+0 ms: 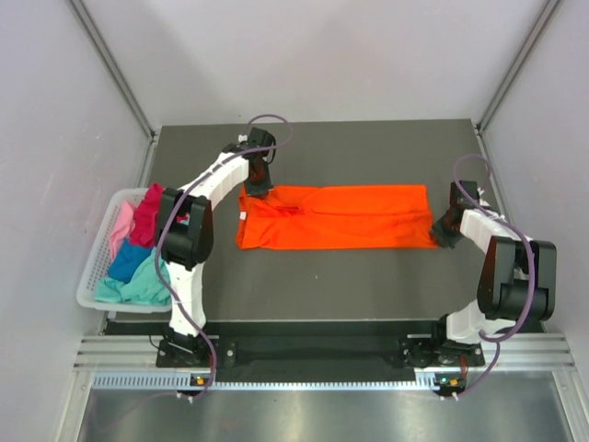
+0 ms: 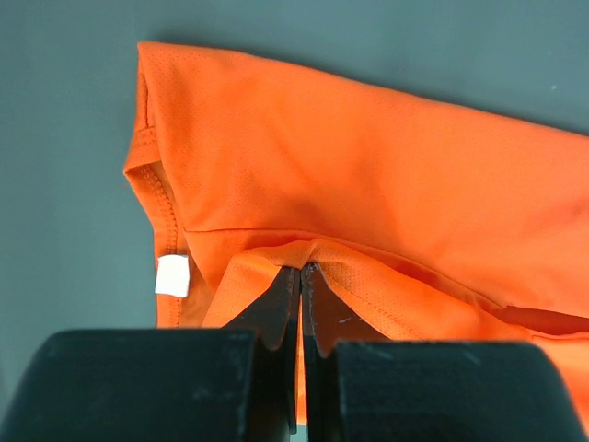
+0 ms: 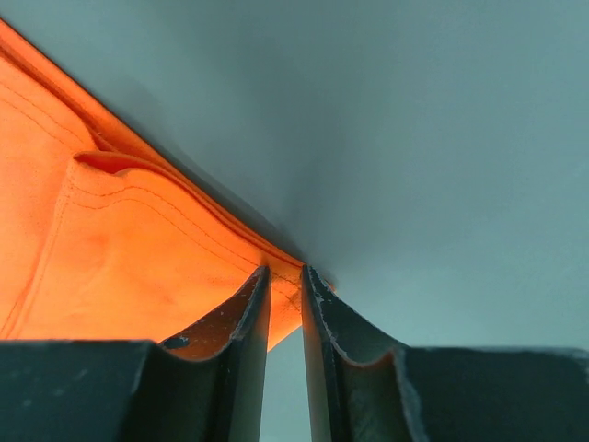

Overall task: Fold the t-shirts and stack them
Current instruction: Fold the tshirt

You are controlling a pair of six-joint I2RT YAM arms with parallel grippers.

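Nearest the arm bases, on the right, the right end effector sits at the right end of the orange shirt. Its fingers are drawn to a narrow slot with the corner hem caught in it, which I read as a pinch. To the left, a white basket stands just beside the edge of the dark worktop. It holds crumpled shirts in pale pink, magenta, blue and teal. Across the middle of the worktop the orange shirt lies flat as a long band, its sides apparently turned in along its length. At its far left corner, near the white label, the left end effector is pressed together on a small peak of cloth.

By my reading the task is at an early stage. One shirt is partly folded and gripped at both ends, likely for a fold across its length. No stack exists yet, and everything in the basket waits.

Count: two arms, two end effectors, one basket and one shirt on the worktop. Four colours show in the basket, though I cannot tell whether each is a single shirt.
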